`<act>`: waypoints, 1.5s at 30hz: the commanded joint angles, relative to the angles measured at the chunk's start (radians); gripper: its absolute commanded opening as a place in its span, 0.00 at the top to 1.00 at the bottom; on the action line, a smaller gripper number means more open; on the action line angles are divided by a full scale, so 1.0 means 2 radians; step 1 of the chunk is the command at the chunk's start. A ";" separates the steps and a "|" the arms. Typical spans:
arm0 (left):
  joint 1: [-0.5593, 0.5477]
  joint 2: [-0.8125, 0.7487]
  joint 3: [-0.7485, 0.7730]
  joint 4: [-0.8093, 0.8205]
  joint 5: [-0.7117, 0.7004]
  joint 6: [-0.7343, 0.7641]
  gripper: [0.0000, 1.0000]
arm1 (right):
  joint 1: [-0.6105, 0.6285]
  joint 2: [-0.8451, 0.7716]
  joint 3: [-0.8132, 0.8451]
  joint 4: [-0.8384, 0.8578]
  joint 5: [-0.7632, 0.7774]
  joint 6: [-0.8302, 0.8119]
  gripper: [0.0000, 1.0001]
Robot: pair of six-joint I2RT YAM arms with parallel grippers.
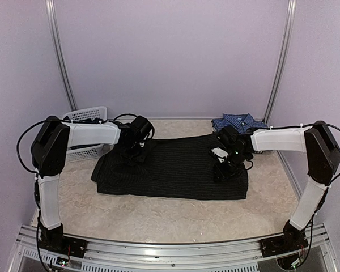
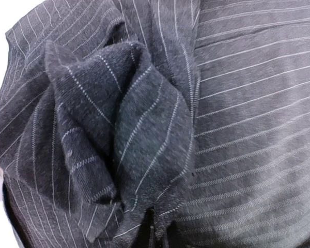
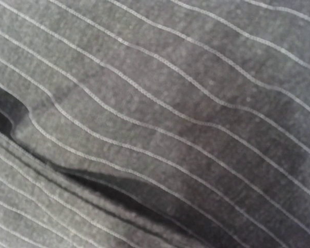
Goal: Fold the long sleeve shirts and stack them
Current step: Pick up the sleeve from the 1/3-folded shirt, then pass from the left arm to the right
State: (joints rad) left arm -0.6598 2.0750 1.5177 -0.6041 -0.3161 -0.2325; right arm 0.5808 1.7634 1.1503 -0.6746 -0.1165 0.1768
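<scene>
A black long sleeve shirt with pale pinstripes (image 1: 170, 170) lies spread across the middle of the table. My left gripper (image 1: 133, 150) is at its far left part, shut on a bunched fold of the pinstriped cloth (image 2: 129, 129); the cloth rises in a crumpled peak from the jaws (image 2: 161, 227). My right gripper (image 1: 224, 167) is down on the shirt's right side. Its wrist view is filled by pinstriped cloth (image 3: 186, 93) with one fold edge, and its fingers do not show. A blue-and-white checked shirt (image 1: 238, 122) lies folded at the back right.
A white lattice basket (image 1: 88, 130) stands at the back left, behind my left arm. Pale walls with metal rails close the back and sides. A metal rail runs along the near edge by the arm bases.
</scene>
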 commanded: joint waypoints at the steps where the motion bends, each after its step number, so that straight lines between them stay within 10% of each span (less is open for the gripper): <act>1: 0.028 -0.068 -0.035 0.039 0.103 0.013 1.00 | 0.004 -0.005 0.003 -0.003 0.005 0.004 0.56; 11: 0.050 -0.148 -0.083 0.102 0.279 0.044 1.00 | 0.004 -0.015 0.020 0.006 0.012 0.007 0.56; 27: 0.022 -0.197 -0.248 0.305 0.367 0.061 0.94 | 0.030 0.058 0.022 0.414 -0.213 0.133 0.35; 45: 0.028 -0.307 -0.368 0.440 0.439 0.048 0.92 | 0.078 0.177 0.084 0.580 -0.276 0.287 0.20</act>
State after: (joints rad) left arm -0.6056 1.4712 0.8143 0.2253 0.5335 -0.1333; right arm 0.7261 2.0686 1.3014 0.3153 -0.5915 0.5922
